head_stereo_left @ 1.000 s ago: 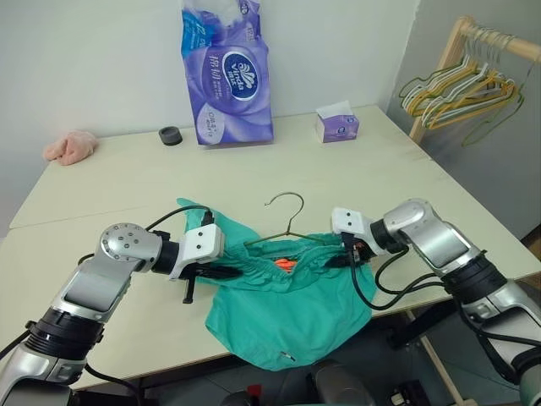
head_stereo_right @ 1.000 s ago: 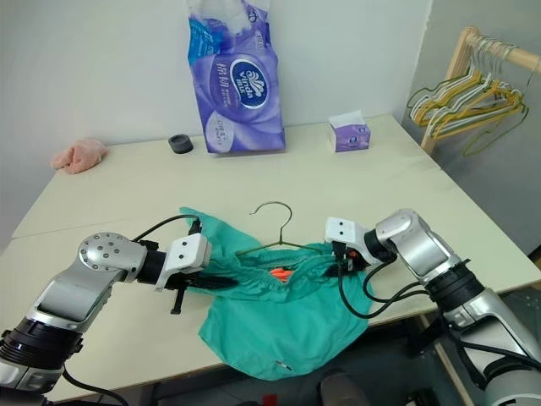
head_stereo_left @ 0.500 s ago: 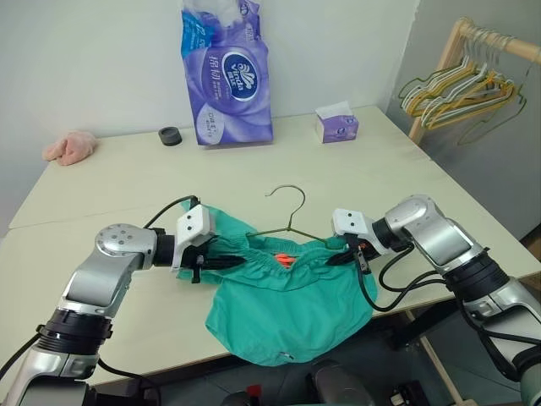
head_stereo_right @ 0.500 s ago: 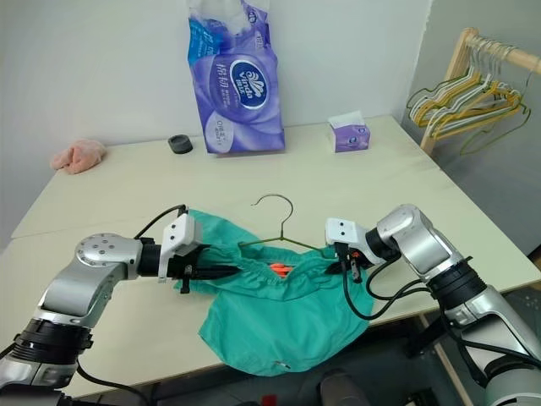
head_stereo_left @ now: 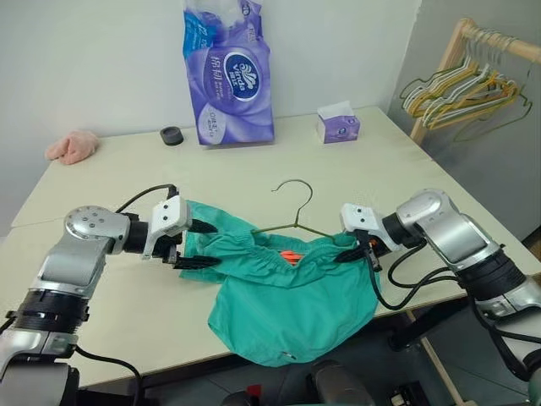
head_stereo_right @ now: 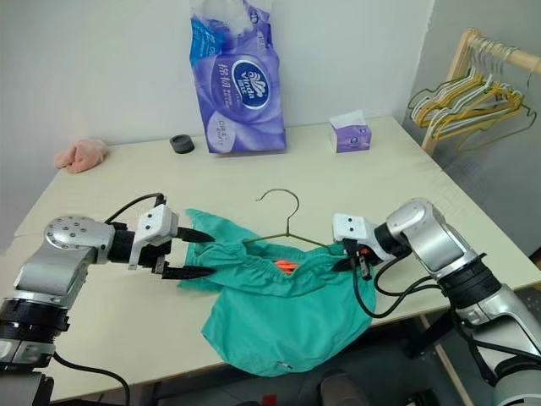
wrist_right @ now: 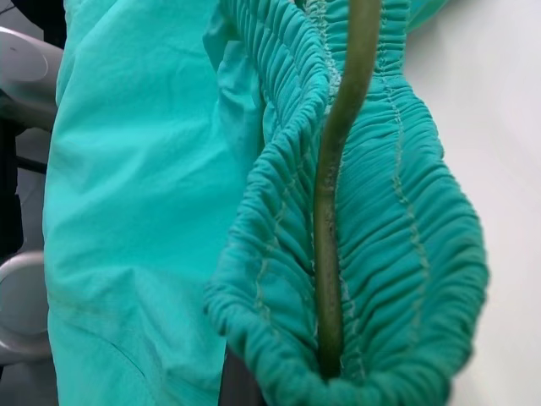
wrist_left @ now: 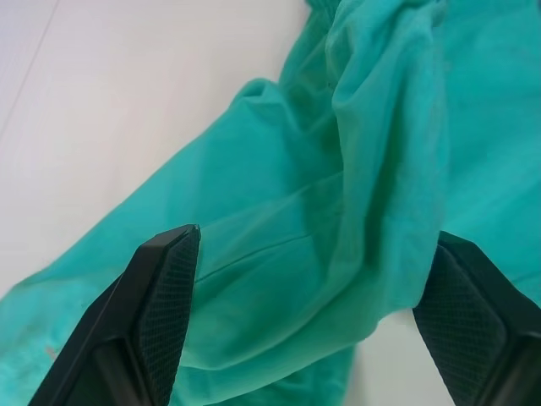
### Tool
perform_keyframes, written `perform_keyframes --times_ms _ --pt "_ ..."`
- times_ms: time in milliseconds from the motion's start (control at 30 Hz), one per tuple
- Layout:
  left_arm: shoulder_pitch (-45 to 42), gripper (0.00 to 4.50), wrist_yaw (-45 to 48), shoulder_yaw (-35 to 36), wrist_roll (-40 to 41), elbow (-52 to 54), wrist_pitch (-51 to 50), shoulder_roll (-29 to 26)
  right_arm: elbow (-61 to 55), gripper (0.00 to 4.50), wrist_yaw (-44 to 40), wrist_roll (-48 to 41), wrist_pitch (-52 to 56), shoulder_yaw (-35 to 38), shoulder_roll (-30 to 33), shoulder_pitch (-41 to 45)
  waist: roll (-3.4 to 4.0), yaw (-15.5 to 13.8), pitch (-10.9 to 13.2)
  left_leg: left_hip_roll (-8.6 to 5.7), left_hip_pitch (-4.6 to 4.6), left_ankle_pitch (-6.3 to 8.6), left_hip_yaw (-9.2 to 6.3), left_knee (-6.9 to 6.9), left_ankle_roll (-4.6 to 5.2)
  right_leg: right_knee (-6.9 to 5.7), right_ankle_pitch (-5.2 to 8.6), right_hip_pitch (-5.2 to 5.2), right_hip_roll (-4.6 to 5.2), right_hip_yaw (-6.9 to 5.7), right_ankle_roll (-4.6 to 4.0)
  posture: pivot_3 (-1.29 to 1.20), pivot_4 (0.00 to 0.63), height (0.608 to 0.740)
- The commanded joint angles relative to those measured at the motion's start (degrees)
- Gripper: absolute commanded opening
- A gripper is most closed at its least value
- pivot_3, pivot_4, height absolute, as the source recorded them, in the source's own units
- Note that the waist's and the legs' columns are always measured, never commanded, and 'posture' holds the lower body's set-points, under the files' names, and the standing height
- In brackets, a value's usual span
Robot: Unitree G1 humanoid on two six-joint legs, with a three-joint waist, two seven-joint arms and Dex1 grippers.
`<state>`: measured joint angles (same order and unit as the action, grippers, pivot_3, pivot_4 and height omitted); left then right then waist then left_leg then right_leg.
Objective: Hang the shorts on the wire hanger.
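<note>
The right gripper [head_stereo_left: 353,254] is pinching the teal shorts [head_stereo_left: 287,292] and wire hanger [head_stereo_left: 293,222] together at the waistband's three-o'clock end. The left gripper [head_stereo_left: 196,245] is gaping, holding nothing; the unsupported nine-o'clock waistband risks sliding off the wire.

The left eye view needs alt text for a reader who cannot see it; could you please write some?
Teal shorts lie on a pale table, hanging over its near edge, with a wire hanger in the waistband and its hook poking out. The right gripper is shut on the waistband's right end; the left gripper is open at its left end.
</note>
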<state>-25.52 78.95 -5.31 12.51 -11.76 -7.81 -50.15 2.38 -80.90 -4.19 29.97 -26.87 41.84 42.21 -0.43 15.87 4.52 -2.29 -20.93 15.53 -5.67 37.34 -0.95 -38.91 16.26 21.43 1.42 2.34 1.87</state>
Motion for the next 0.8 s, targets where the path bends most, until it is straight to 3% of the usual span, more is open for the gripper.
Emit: perform_keyframes --times_ms 33,133,500,800 --pt "-1.44 3.83 -1.09 -0.88 -1.44 -0.61 3.91 2.08 -2.6 0.0 -0.98 -1.7 1.07 2.48 0.86 0.99 0.0 0.09 0.0 0.0 0.0 0.0 0.0 0.0 0.0 0.0 0.0 0.0 0.0 0.0 0.0 -0.32 0.017 0.74" --pt "-2.22 3.28 -2.23 -1.17 -2.06 -1.42 5.01 3.72 -3.25 0.0 -0.89 -2.34 2.44 2.88 1.1 0.69 0.0 0.21 0.0 0.0 -0.01 0.0 0.0 0.0 0.0 -0.01 0.0 0.01 0.0 0.01 0.0 -0.32 0.018 0.74" --pt "-4.24 0.03 -6.96 0.12 -4.85 -5.95 8.01 4.47 -7.12 0.0 -1.51 -5.44 7.11 4.23 5.27 -2.6 -0.01 0.72 -0.01 0.0 -0.03 0.0 -0.03 0.0 0.0 -0.01 0.01 0.01 0.0 -0.03 0.01 -0.33 0.017 0.74" --pt "-2.76 0.03 -8.7 0.12 -5.6 -5.1 8.09 3.68 -8.19 0.0 -1.48 -7.31 8.6 5.56 8.65 -4.46 -0.02 1.45 -0.01 0.0 -0.04 0.0 -0.05 -0.01 0.0 -0.01 0.02 0.0 0.0 -0.05 0.03 -0.32 0.016 0.74"
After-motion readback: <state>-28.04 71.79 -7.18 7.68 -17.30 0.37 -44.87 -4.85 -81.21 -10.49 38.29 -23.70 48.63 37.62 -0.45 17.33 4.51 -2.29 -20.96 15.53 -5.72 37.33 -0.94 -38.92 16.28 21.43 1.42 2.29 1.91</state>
